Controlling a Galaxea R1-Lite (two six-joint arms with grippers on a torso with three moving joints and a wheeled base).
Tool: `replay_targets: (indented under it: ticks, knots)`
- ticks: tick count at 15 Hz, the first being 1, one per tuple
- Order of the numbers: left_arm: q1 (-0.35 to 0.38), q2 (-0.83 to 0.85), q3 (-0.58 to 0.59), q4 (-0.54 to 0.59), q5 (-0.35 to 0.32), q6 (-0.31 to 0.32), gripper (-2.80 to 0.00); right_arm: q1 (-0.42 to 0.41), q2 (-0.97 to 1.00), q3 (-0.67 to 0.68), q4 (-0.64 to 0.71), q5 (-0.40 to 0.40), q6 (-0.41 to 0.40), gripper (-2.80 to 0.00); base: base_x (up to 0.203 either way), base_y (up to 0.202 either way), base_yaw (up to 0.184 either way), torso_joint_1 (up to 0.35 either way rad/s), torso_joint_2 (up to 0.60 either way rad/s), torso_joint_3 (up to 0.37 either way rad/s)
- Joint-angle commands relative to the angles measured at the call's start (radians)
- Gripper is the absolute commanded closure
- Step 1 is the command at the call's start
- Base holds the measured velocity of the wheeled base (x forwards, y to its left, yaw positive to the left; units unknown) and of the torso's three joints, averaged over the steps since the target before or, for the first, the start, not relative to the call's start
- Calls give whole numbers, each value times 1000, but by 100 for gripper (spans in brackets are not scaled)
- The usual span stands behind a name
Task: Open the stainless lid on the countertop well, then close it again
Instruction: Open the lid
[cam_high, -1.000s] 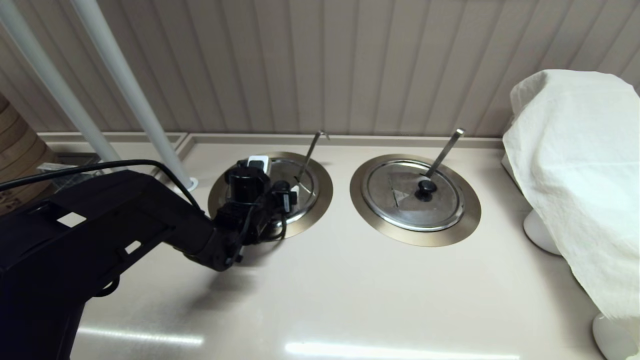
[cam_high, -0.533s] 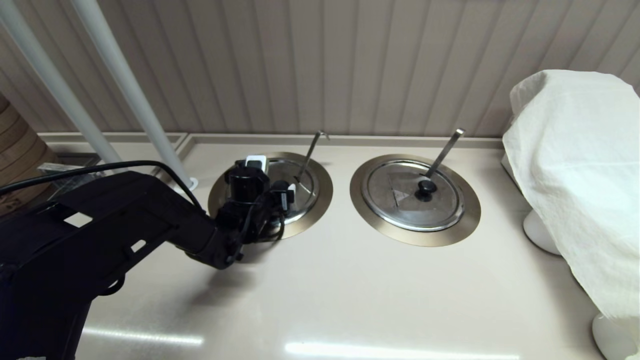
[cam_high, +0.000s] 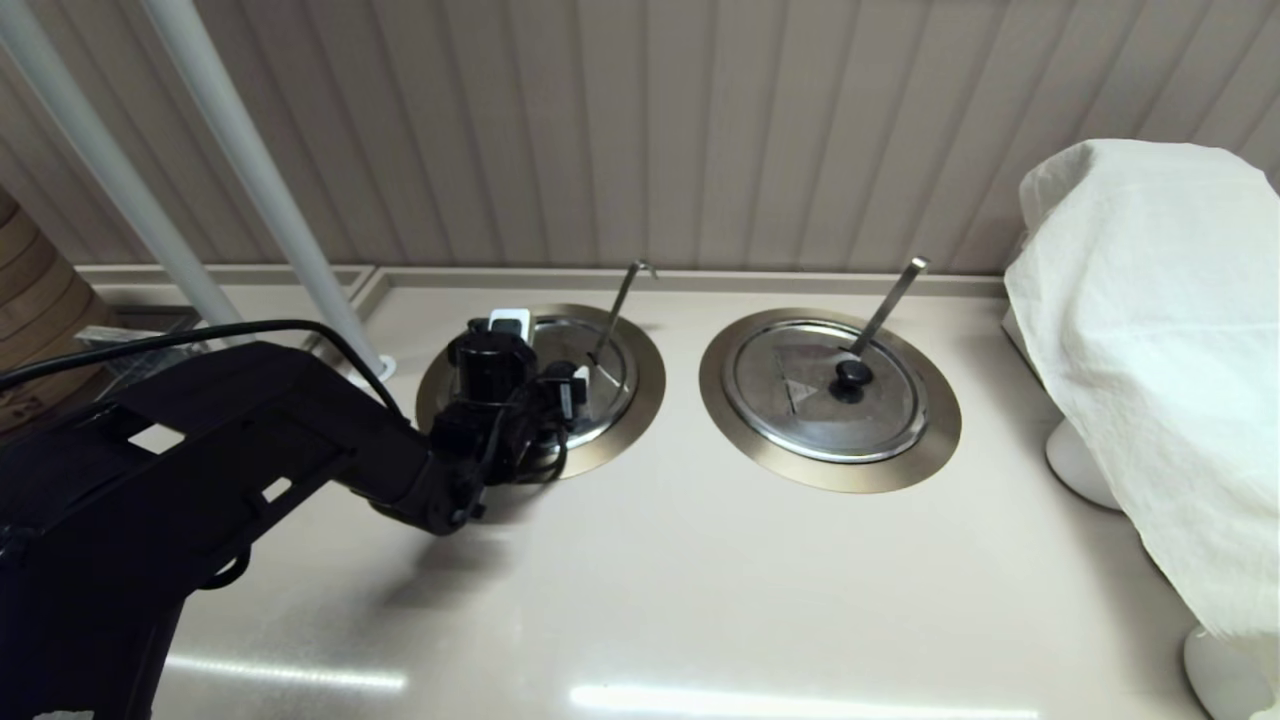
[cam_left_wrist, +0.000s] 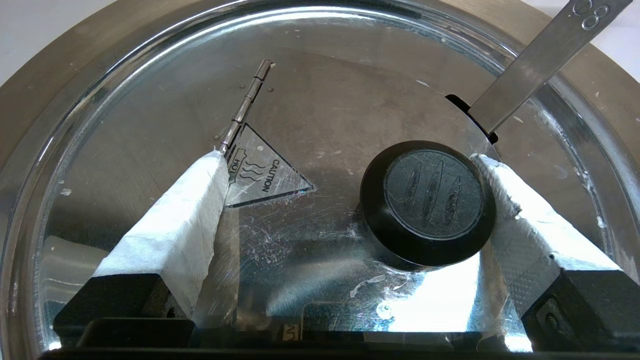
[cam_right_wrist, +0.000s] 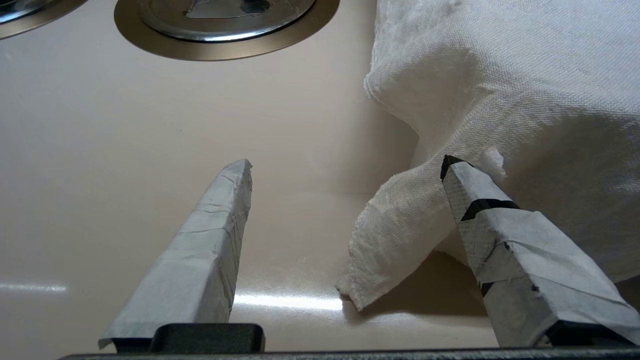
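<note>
The stainless lid lies flat on the countertop well, the left one of two, with its thin hook-tipped ladle handle sticking up through a slot. My left gripper hovers just over the lid, open. The black knob sits between its taped fingers, against one finger, while the other finger rests by the triangle caution mark and the flap hinge. In the head view the left gripper hides the knob. My right gripper hangs open over the bare countertop.
The twin lid with its flat-tipped ladle handle sits in the right-hand ring. A white cloth drapes over something at the right edge, and a corner of it hangs between my right fingers. Two white poles rise at the back left.
My left gripper has crept a little to the left and toward the back over the lid. Nothing else has moved.
</note>
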Motion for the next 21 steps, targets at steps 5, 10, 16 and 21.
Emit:
replay_targets:
  ticks: [5,10,16,21]
  knots:
    - [1,-34,1,-6,4,-6,-280,0,0,0,0,0,0,-280,0,0,0,0,0,0]
    - [8,-38,-1,-6,4,-6,-280,0,0,0,0,0,0,-280,0,0,0,0,0,0]
    - [26,-59,-10,-6,4,-8,-280,0,0,0,0,0,0,-280,0,0,0,0,0,0]
    - [51,-63,-16,-6,-4,-10,-280,0,0,0,0,0,0,-280,0,0,0,0,0,0]
